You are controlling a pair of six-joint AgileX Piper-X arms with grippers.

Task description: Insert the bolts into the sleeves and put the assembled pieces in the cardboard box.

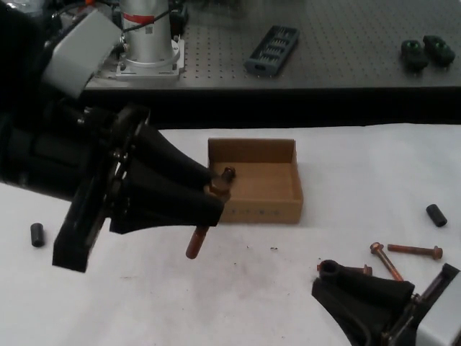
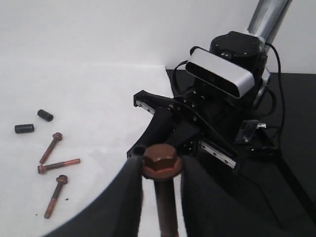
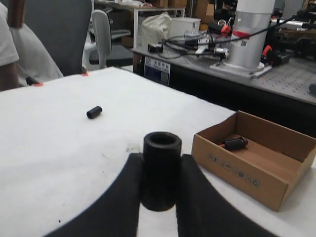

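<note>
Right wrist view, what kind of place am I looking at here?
Most likely a robotics lab or workshop: a perforated metal bench carrying a silver column and tangled cables, with an office chair beside the white-covered table.

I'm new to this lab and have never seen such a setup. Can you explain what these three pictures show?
Two robot arms stand over a white sheet. One picture looks down from behind the arms. The other two come from a camera on each arm's wrist. The left gripper clamps a copper-coloured bolt. The right gripper clamps a black sleeve, open end up. On the sheet lie loose bolts, loose sleeves and an open cardboard box. Inside the box is what looks like one assembled piece.
</note>
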